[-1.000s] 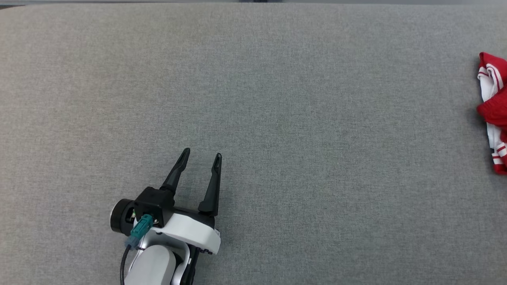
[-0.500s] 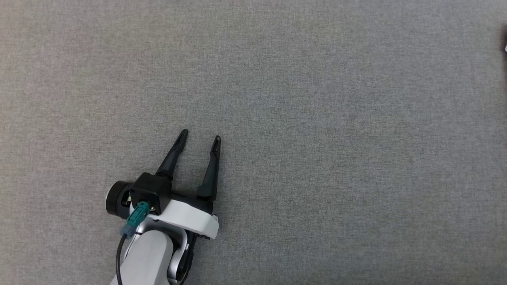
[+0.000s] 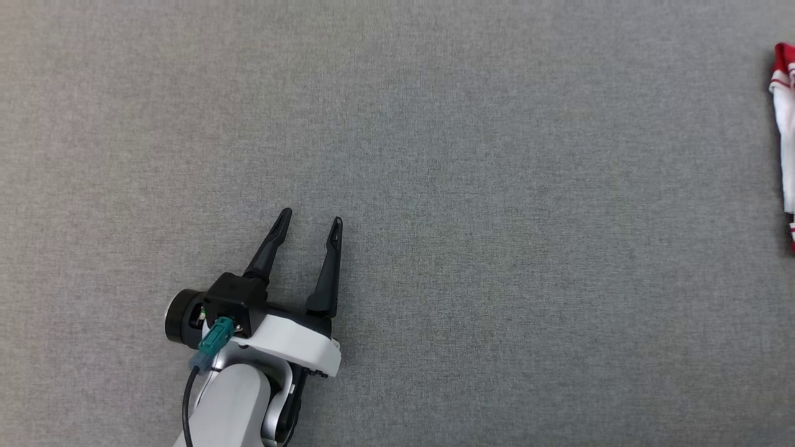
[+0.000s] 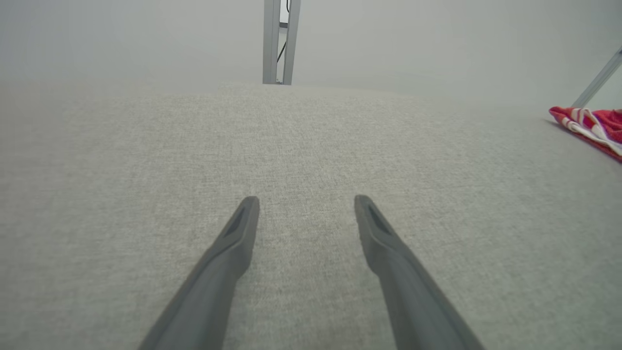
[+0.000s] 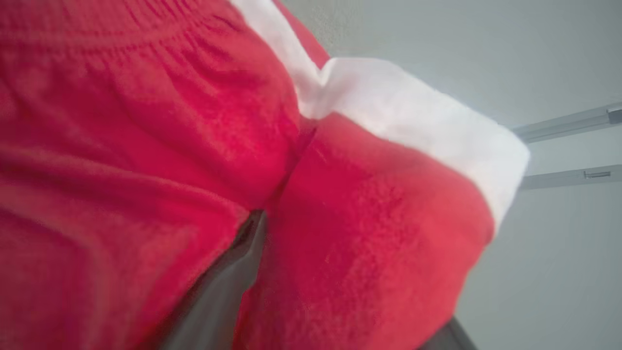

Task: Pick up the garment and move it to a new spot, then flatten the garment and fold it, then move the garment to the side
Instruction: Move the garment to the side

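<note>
Lying cropped at the head view's right border on the gray surface (image 3: 497, 186), the red-and-white garment (image 3: 785, 124) smothers the right gripper (image 5: 311, 233), which is open. Left gripper (image 3: 307, 222) hovers spread, empty. Less garment shows than a second ago.

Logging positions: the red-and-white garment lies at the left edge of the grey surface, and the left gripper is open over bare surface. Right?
No: the head view shows the garment at the right edge of the grey surface. The left gripper is open over bare surface.
</note>
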Motion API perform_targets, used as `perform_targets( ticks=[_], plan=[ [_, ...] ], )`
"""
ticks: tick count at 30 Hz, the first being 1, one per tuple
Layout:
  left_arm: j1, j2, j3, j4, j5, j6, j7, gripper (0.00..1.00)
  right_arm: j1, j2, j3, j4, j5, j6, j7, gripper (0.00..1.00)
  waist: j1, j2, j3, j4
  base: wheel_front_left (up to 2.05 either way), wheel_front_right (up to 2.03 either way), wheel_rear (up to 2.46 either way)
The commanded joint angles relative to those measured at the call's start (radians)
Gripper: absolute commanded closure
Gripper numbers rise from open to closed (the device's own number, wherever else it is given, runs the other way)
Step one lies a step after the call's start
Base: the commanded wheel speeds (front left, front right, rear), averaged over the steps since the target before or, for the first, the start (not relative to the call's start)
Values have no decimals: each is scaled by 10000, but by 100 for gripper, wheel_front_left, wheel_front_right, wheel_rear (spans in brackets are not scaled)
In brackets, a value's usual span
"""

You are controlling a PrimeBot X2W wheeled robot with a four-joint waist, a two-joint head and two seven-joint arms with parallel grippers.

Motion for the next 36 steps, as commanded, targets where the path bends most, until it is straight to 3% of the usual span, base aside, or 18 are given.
perform_targets(
  ticks=[1, 12, 20, 31, 36],
  plan=[
    [73, 46, 7, 12, -70, -17, 6, 0, -155, -39, -62, 189, -74, 0, 86, 0, 0, 0, -194, -27, 0, 0, 0],
    [235, 45, -88, 29, -363, 67, 6, 0, -770, -248, -63, 461, -830, 0, 180, 0, 0, 0, -926, 38, 0, 0, 0],
    [604, 45, 74, 47, -399, 37, 6, 0, -901, 106, -232, 289, -1196, 0, 50, 0, 0, 0, -1676, -9, 0, 0, 0],
    [1282, 47, 835, -316, -369, -60, -2, 0, 378, 1672, -1911, -917, 348, 0, -1883, 0, 0, 0, -3053, -107, 0, 0, 0],
    [1645, 42, 1306, -708, -425, -86, -2, 0, 1765, 2626, -3375, -2245, 777, 0, -2224, 0, 0, 0, -3638, -84, 0, 0, 0]
  ],
)
